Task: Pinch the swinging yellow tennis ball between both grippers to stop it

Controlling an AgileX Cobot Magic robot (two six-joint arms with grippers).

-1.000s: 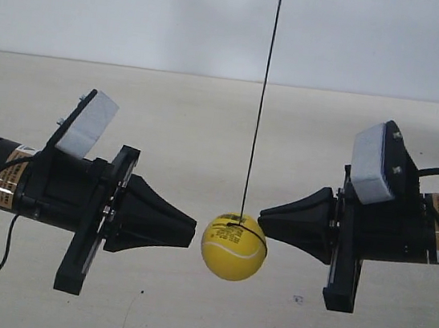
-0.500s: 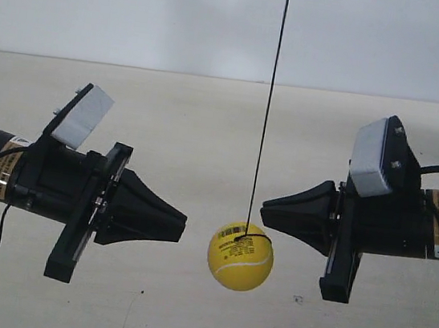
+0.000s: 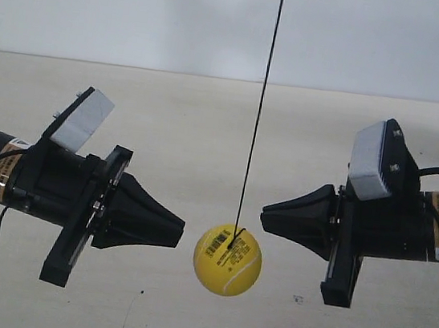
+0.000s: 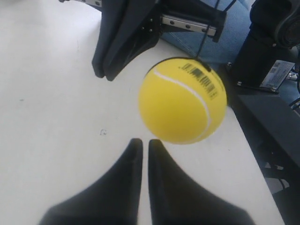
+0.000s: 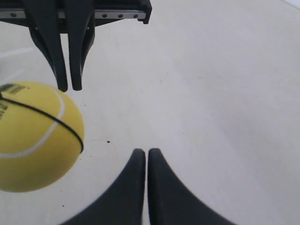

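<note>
The yellow tennis ball (image 3: pixel 227 260) hangs on a thin dark string (image 3: pixel 262 97) just above the pale table, low in the gap between both grippers. The arm at the exterior view's left points its black snout (image 3: pixel 181 230) at the ball's left side, a small gap away. The opposite snout (image 3: pixel 264 215) sits above the ball's upper right, not touching. In the left wrist view the ball (image 4: pixel 183 101) floats just ahead of my shut left gripper (image 4: pixel 141 140). In the right wrist view the ball (image 5: pixel 33 140) hangs beside my shut right gripper (image 5: pixel 142 151). Neither holds anything.
The pale table (image 3: pixel 208 130) runs back to a white wall (image 3: pixel 143 8). In the left wrist view the table edge (image 4: pixel 243 140) shows, with blue cloth (image 4: pixel 234 28) and black equipment (image 4: pixel 272 47) beyond it. Cables trail from both arms.
The ball has swung right, then back left toward the left-hand snout, and hangs a little lower. The left-hand arm drew back slightly and tilted down. The right-hand arm barely moved.
</note>
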